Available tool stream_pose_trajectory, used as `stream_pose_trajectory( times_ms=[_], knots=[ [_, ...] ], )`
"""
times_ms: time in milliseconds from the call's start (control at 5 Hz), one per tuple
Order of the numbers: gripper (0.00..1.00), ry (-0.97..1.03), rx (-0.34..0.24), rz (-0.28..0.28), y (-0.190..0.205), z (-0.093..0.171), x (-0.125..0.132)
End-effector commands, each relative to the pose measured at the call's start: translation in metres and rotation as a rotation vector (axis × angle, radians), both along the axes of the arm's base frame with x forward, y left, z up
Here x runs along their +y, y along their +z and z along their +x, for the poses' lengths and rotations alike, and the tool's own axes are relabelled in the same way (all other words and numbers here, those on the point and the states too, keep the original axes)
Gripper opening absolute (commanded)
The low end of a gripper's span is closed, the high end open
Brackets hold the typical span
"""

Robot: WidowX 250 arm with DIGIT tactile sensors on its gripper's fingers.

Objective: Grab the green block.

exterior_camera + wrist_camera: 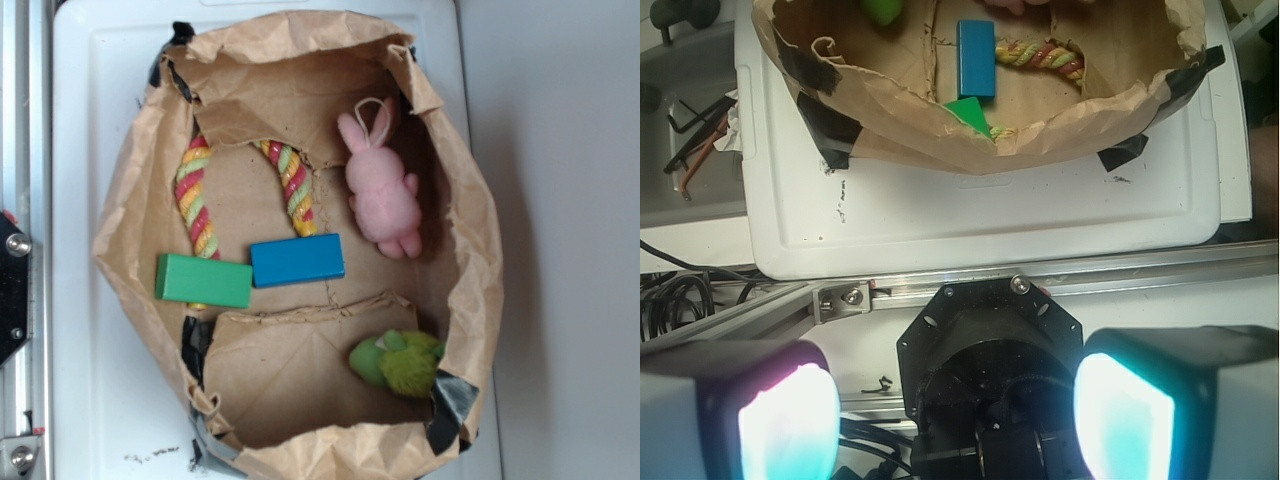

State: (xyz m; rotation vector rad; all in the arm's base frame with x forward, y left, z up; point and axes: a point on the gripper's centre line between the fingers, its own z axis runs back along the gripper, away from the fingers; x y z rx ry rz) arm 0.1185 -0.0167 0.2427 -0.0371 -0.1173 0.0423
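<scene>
Lying far beyond hand [955, 420]: green block [968, 114]

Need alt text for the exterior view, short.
Overhead view of an open brown paper bag on a white surface, with a green block and blue block lying flat, corners nearly touching. A striped rope toy arcs above them; a pink plush bunny lies right, a lime-green plush toy lower right.

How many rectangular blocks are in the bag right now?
2. The green block lies flat at the bag's left side, over the rope toy's end. The blue block sits just right of it, near the middle. The bag's folded flaps could hide more.
</scene>
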Motion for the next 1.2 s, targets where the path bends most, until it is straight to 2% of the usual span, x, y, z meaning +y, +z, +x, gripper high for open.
stream_pose_trajectory(
  times_ms=[0, 400, 800, 1000],
  knots=[
    [1.00, 0.000, 0.000, 0.000, 0.000, 0.000, 0.000],
    [1.00, 0.058, 0.001, 0.057, -0.024, 0.099, 0.013],
    [1.00, -0.011, -0.060, 0.135, -0.056, 0.142, 0.024],
    [1.00, -0.041, -0.048, 0.135, -0.071, 0.148, 0.030]
  ],
)
